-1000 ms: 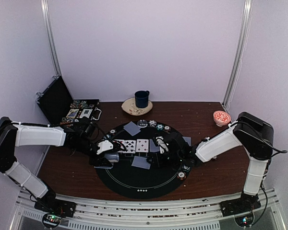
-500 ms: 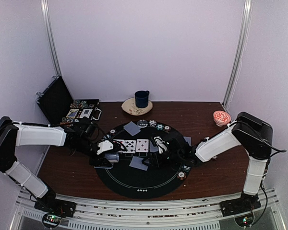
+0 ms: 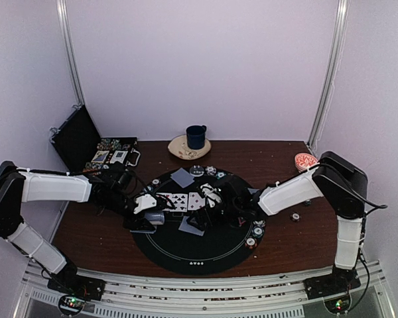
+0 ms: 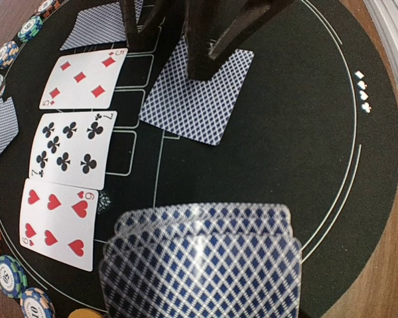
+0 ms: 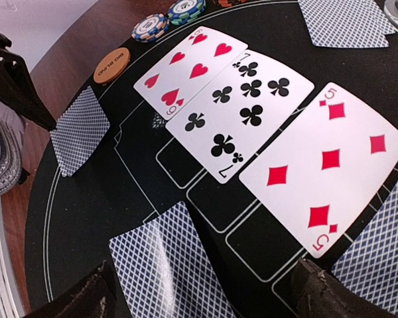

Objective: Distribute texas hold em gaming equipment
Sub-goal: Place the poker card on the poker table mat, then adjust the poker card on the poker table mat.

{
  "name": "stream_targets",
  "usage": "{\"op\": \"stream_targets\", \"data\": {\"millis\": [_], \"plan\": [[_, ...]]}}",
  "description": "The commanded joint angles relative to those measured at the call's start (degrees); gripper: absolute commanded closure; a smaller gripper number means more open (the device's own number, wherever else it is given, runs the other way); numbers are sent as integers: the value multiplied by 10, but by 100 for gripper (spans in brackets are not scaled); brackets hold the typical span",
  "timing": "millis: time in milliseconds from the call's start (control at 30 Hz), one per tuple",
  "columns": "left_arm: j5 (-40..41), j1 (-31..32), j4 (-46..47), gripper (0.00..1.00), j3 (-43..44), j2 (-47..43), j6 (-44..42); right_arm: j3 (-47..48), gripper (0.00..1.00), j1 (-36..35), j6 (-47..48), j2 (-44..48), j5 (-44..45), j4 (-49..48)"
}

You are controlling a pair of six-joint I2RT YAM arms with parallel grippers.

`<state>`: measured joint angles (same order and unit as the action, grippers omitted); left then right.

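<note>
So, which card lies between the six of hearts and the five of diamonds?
The seven of clubs, face up, sits between the six of hearts and the five of diamonds, clearest in the right wrist view.

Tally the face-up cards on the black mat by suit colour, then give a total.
Red: 2, the six of hearts and five of diamonds
Black: 1, the seven of clubs
Total: 3

left claw (image 3: 148, 209) clamped on cards (image 4: 205, 265) | right claw (image 5: 202, 295) jaws wide apart
</note>
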<state>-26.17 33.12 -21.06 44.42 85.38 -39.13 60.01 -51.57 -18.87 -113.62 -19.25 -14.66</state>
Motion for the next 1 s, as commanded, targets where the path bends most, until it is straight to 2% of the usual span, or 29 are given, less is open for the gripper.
{"op": "stream_targets", "data": {"millis": [0,233,967], "plan": [[-8,2,12,62,10,-11,2,16,10,4,33,-39,-24,71],[-8,2,12,62,10,-10,1,23,29,-8,61,-41,14,125],[-5,2,11,62,11,-11,2,15,42,-56,79,-46,-25,148]]}}
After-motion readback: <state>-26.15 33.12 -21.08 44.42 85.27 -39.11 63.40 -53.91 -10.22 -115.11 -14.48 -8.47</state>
